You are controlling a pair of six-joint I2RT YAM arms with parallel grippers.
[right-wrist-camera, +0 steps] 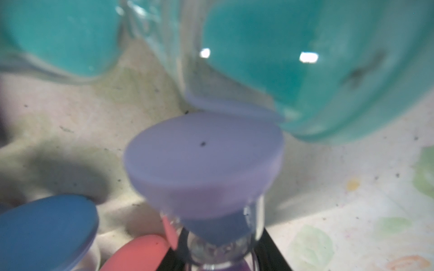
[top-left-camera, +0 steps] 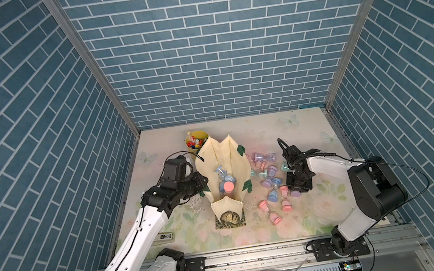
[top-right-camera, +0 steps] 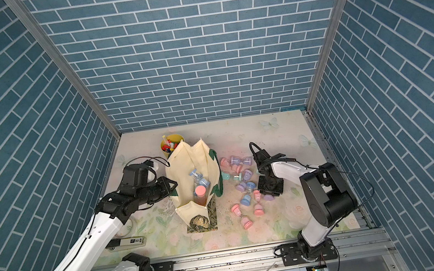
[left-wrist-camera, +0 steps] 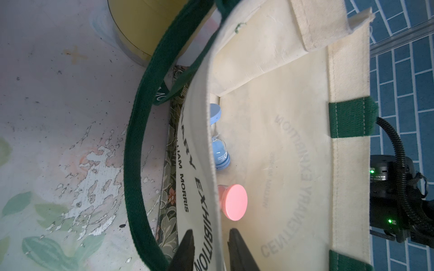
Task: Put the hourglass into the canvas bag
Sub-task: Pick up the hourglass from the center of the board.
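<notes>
Hourglass (right-wrist-camera: 204,164) in right fingers (right-wrist-camera: 273,257), left fingers (left-wrist-camera: 239,253) holding canvas bag (left-wrist-camera: 293,117) mouth open

Both top views bright and evenly lit; right wrist view blurred, two white glare spots on teal hourglass (right-wrist-camera: 258,70).

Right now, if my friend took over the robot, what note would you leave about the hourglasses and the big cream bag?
Left gripper: shut on the rim of the tall cream canvas bag, holding its mouth open.
Right gripper: shut on the neck of a purple-capped glass hourglass, low among other loose hourglasses on the flowered table, beside the bag.
Done: a blue hourglass and a pink-capped one lie inside the bag.
Left: lift the purple one, carry it over the mouth, drop it in.
</notes>
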